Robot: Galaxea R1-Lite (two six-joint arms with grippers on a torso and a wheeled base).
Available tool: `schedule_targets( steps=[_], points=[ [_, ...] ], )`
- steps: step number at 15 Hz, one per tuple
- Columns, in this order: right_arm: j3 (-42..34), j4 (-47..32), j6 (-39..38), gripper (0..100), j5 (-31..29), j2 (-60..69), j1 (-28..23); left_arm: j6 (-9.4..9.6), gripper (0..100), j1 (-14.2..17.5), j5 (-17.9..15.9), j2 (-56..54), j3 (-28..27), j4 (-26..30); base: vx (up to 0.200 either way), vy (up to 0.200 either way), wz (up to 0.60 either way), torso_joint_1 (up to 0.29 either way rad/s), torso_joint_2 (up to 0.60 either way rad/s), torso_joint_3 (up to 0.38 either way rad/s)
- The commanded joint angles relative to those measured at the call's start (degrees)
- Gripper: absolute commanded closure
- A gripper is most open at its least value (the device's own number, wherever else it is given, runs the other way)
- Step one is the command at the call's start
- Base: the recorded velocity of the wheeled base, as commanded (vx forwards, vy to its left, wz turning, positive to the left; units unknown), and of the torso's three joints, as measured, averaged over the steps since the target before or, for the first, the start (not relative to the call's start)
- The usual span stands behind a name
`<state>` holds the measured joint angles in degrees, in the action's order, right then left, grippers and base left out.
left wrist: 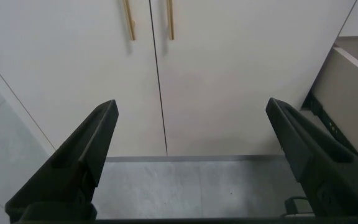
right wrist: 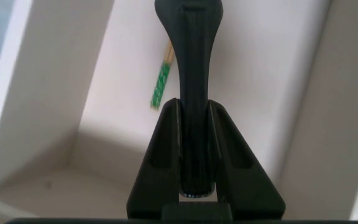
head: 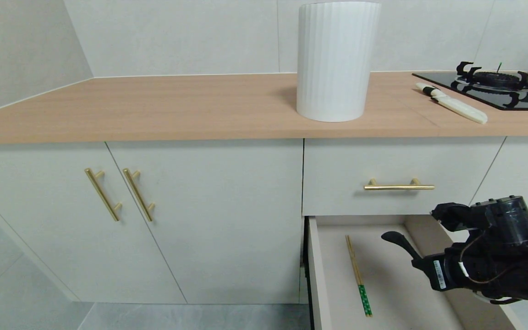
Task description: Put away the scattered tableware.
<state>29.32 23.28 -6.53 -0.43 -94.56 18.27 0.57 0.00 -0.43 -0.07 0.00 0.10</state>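
The right gripper (head: 419, 265) is clamped on the stem of a black utensil (head: 394, 239), the two fingers pressed against it from either side. In the right wrist view, the stem runs straight out between the fingers of the right gripper (right wrist: 194, 109), and the black utensil (right wrist: 188, 50) ends in a wider rounded tip (spoon-like, though I cannot tell its exact kind). Gripper and utensil hang over the open drawer (head: 316, 275), which sits at about five o'clock in the head view. The rounded tip points toward ten o'clock and is held above the drawer floor, not touching it.

A pair of wooden chopsticks (head: 358, 275) with green patterned ends lies flat on the drawer floor, at about eight o'clock from the utensil's tip and apart from it. The green ends are nearest the drawer's front. The right wrist view shows the chopsticks (right wrist: 161, 84) just beside the utensil's stem, lower down, on the pale floor of the drawer (right wrist: 42, 93).

The left gripper (left wrist: 191, 106) has its fingers spread wide with nothing between them. It faces the closed cabinet doors (left wrist: 229, 74) and their gold handles.

On the wooden countertop (head: 154, 110) a white ribbed container (head: 335, 59) stands upright at about twelve o'clock in the head view. A knife (head: 452, 103) with a pale blade lies at its three o'clock — near the black gas stove (head: 497, 87), but not touching it. A closed drawer with a gold bar handle (head: 399, 186) sits directly above the open one.
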Motion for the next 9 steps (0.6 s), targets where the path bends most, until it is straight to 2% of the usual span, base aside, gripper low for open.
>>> schedule_targets(
  steps=[1,9],
  points=[
    [0.0,5.4,-3.7,100,-3.1,-8.7,0.1,0.04,0,0.0,0.0,0.1,0.0,0.0,0.000,0.000,0.00,0.000,0.00,0.000],
    [-0.3,23.8,-6.8,100,-8.6,-28.9,0.2,-0.05,0,0.0,0.0,0.1,0.0,0.0,0.000,0.000,0.00,0.000,0.00,0.000]
  ],
)
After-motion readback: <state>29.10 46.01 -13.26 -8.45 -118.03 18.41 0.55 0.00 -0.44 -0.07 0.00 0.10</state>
